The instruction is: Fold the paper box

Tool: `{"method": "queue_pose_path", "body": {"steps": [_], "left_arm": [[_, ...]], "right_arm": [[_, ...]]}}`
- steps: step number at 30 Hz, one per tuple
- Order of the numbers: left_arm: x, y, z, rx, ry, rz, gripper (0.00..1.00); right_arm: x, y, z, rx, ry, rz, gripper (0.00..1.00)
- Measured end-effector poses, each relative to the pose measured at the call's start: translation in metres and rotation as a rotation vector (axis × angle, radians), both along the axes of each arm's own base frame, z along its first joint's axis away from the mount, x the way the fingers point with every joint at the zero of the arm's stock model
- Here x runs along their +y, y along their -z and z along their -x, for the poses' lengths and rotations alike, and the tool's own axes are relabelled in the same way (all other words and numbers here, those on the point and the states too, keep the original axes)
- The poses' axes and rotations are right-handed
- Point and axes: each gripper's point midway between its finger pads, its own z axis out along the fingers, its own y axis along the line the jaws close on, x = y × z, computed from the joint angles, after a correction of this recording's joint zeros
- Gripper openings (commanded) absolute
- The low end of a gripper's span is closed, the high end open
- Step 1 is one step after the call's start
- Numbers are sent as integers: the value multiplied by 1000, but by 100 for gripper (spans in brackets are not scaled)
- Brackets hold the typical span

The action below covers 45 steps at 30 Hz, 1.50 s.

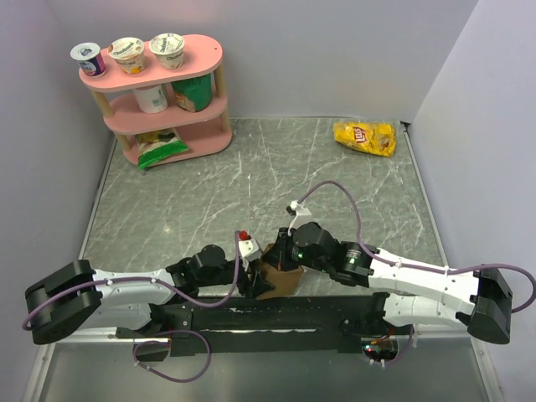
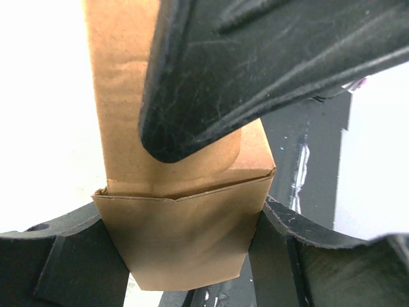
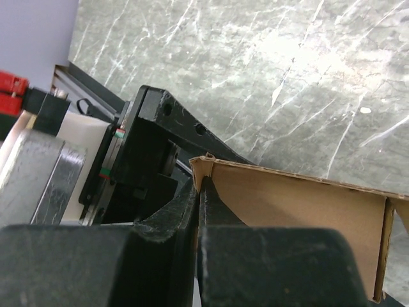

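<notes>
The paper box (image 1: 280, 280) is a small, partly folded box of plain brown cardboard, held between both arms near the table's front edge. In the left wrist view the paper box (image 2: 185, 236) fills the gap between my left gripper's (image 2: 185, 262) fingers, which press on its two sides. A black finger of the right arm (image 2: 255, 57) reaches over it from above. My right gripper (image 3: 203, 185) is shut on the edge of one upright wall of the paper box (image 3: 300, 204), one finger outside and one inside. Seen from above, the right gripper (image 1: 286, 255) comes down onto the box top.
A pink three-tier shelf (image 1: 167, 100) with yoghurt cups and packets stands at the back left. A yellow chip bag (image 1: 364, 136) lies at the back right. A black rail (image 1: 276, 316) runs along the front edge under the box. Grey walls close in on both sides.
</notes>
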Motion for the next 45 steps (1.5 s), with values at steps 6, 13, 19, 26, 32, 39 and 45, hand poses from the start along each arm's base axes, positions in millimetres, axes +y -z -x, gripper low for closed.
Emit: {"method": "queue_pose_path", "body": {"steps": [6, 13, 19, 26, 32, 39, 45], "left_arm": [[1, 1, 1, 43, 42, 8, 32], [5, 0, 0, 102, 84, 22, 31], [4, 1, -1, 135, 111, 22, 30], [-2, 5, -6, 129, 122, 31, 31], [-1, 5, -14, 89, 112, 36, 31], [0, 1, -17, 67, 106, 56, 31], [-1, -6, -2, 45, 195, 75, 31]], "right_arm": [[2, 3, 1, -31, -3, 35, 0], [5, 4, -2, -82, 0, 104, 0], [5, 5, -4, -106, -2, 159, 0], [4, 9, 1, -101, -30, 178, 54], [-12, -1, 13, -117, -64, 204, 74], [-52, -35, 17, -162, -32, 151, 89], [-95, -58, -32, -240, 76, 163, 100]]}}
